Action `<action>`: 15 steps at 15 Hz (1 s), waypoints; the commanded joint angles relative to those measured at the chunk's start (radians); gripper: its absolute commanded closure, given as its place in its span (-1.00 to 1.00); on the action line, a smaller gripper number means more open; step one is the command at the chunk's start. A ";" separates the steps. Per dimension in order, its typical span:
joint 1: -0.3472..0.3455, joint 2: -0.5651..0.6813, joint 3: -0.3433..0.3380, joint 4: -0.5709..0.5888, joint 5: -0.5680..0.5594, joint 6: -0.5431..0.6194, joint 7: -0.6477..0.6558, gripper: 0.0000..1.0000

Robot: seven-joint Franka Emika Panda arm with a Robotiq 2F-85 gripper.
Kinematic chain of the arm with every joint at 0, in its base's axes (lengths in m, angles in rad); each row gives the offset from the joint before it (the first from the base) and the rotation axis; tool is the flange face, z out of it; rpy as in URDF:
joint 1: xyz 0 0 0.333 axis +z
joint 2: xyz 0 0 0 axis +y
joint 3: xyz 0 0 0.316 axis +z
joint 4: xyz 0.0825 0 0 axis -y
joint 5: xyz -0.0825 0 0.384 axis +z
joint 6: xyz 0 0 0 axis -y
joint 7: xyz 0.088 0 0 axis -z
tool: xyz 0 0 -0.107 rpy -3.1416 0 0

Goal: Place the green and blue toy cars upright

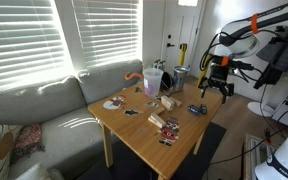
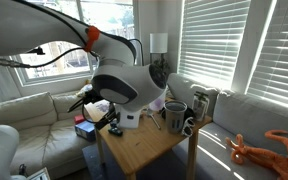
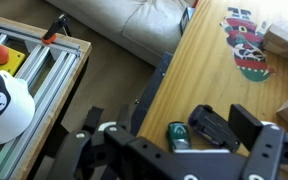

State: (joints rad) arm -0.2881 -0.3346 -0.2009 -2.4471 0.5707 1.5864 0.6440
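In the wrist view the dark green toy car [image 3: 178, 135] lies on the wooden table [image 3: 199, 70] close to its edge. Right beside it lies a second tiny car [image 3: 213, 126] with its black underside up; its body colour hardly shows, so I take it for the blue car. My gripper [image 3: 170, 132] is open just above them, with both cars below and beyond its fingers and touching neither. In an exterior view the gripper [image 1: 216, 88] hangs over the table's far right corner, above a small blue speck [image 1: 197, 108]. The cars show beneath the arm in the remaining exterior view.
Tan blocks [image 1: 157, 121], flat dark pieces and cups [image 1: 152, 80] stand on the table [image 1: 144, 140]. Patterned pieces [image 3: 246, 42] lie further in. An aluminium frame [image 3: 39, 70] and my white base [image 3: 4, 95] sit past the table edge. A sofa [image 1: 34, 105] borders the table.
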 commanded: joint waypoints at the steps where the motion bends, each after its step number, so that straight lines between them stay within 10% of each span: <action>1: -0.002 0.000 0.010 0.004 0.001 -0.003 -0.004 -1.00; 15: 0.086 -0.005 0.150 0.072 -0.262 0.070 -0.045 -1.00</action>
State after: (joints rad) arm -0.2217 -0.3362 -0.0764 -2.4047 0.3934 1.6542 0.6214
